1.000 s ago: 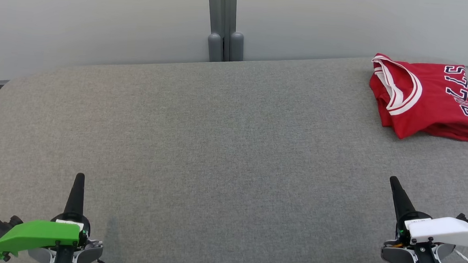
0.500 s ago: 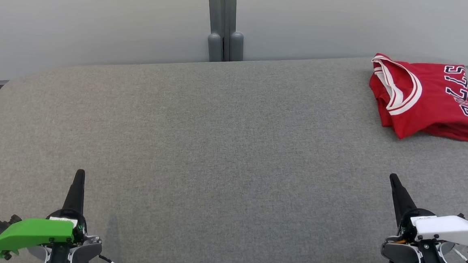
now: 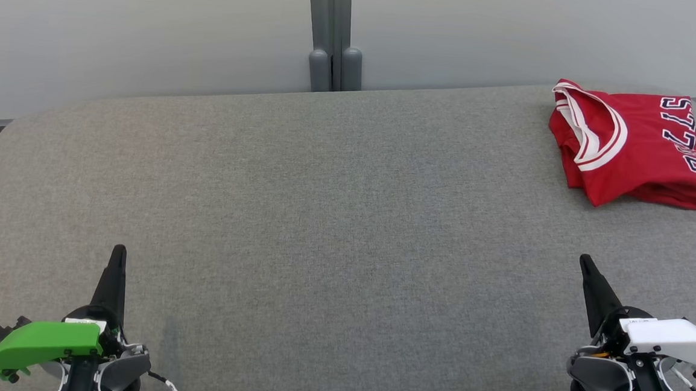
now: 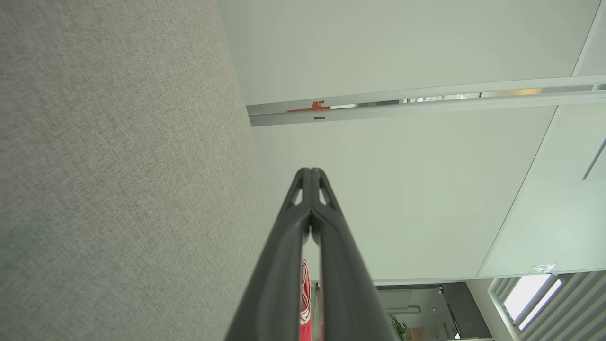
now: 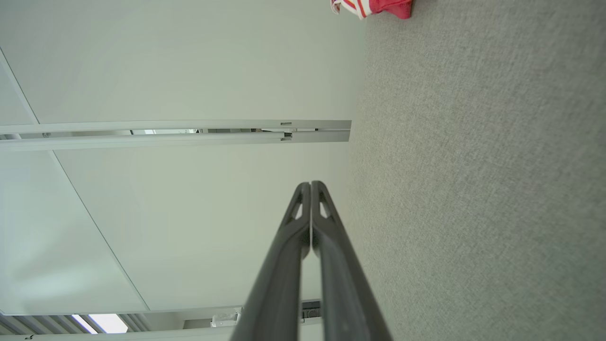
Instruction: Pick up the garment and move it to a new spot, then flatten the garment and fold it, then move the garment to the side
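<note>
Lying folded, garment [image 3: 635, 149] well beyond right claw [image 3: 586, 259]

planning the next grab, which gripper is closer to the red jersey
The right gripper, with the white cover: the red jersey lies ahead of it, far across from the green-covered left gripper.

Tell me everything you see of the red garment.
The red garment is a jersey-like top with white-striped trim and dark, white-edged lettering. It lies folded in a compact, slightly uneven stack at the far right of the grey fabric surface, touching only that surface. The right hand is nearer the robot, well apart from it.
</note>
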